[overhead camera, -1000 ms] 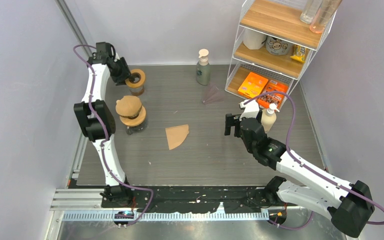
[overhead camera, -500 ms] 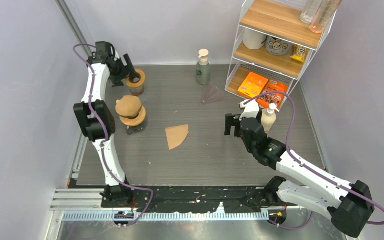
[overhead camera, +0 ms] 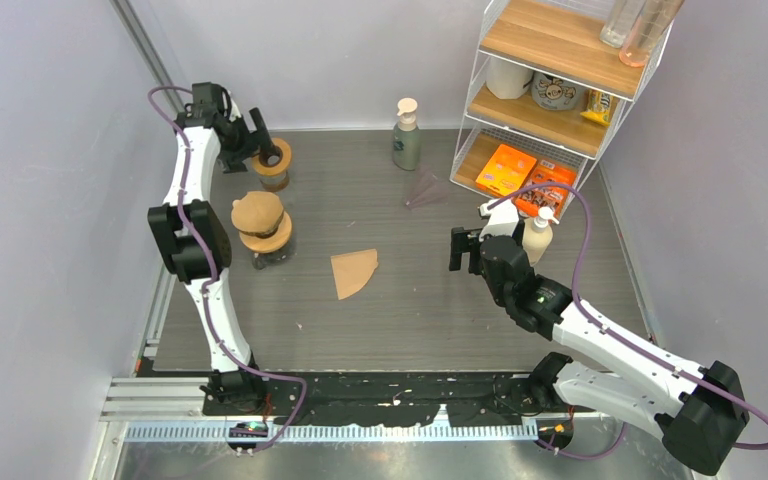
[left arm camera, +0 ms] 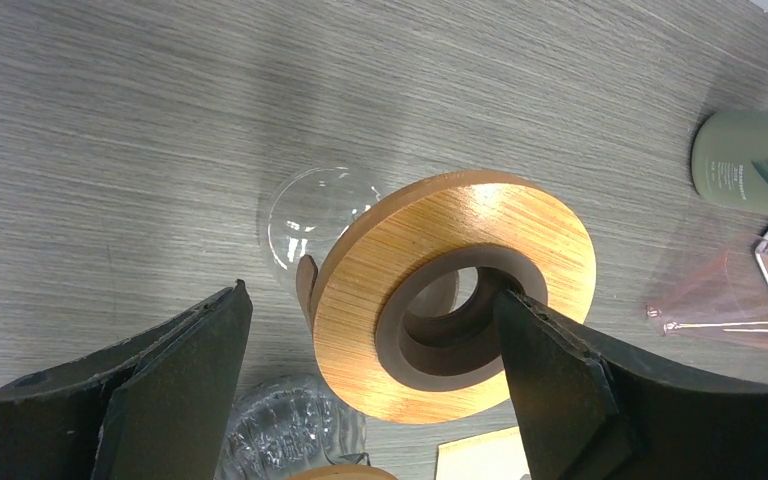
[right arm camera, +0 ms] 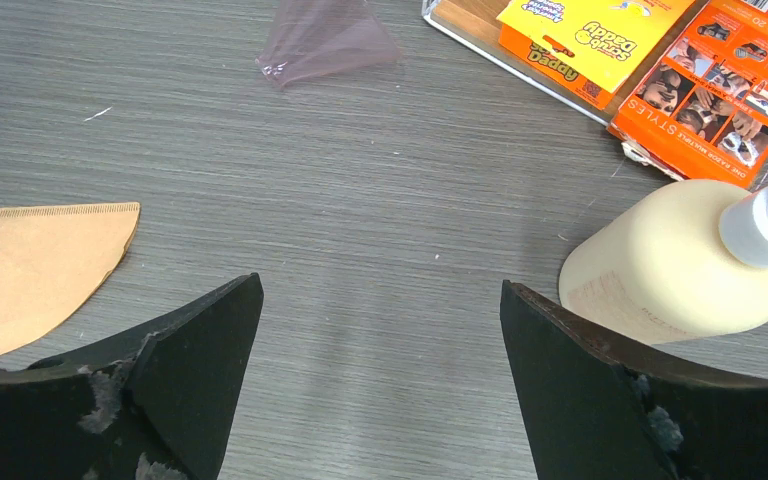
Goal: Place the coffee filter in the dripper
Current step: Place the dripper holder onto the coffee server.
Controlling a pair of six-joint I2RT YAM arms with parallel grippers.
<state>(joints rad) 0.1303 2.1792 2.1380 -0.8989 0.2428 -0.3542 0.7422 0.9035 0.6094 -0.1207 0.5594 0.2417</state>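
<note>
The brown paper coffee filter (overhead camera: pixel 353 272) lies flat on the table's middle; it also shows in the right wrist view (right arm camera: pixel 50 265). The dripper (overhead camera: pixel 272 168), glass with a wooden ring collar (left arm camera: pixel 455 290), stands at the back left. My left gripper (overhead camera: pixel 257 150) is open, one jaw over the hole of the wooden ring (left arm camera: pixel 372 295) and the other outside the ring, and holding nothing. My right gripper (overhead camera: pixel 465 250) is open and empty above bare table (right arm camera: pixel 381 290), to the right of the filter.
A glass carafe with a wooden lid (overhead camera: pixel 260 225) stands just in front of the dripper. A green pump bottle (overhead camera: pixel 407 135) and a pink clear cone (overhead camera: pixel 423 188) are at the back. A cream bottle (overhead camera: pixel 537 235) and a wire shelf (overhead camera: pixel 550 90) stand right.
My left gripper's jaws have opened at the dripper, one finger swinging out toward the back. The right arm and the filter have not moved.
</note>
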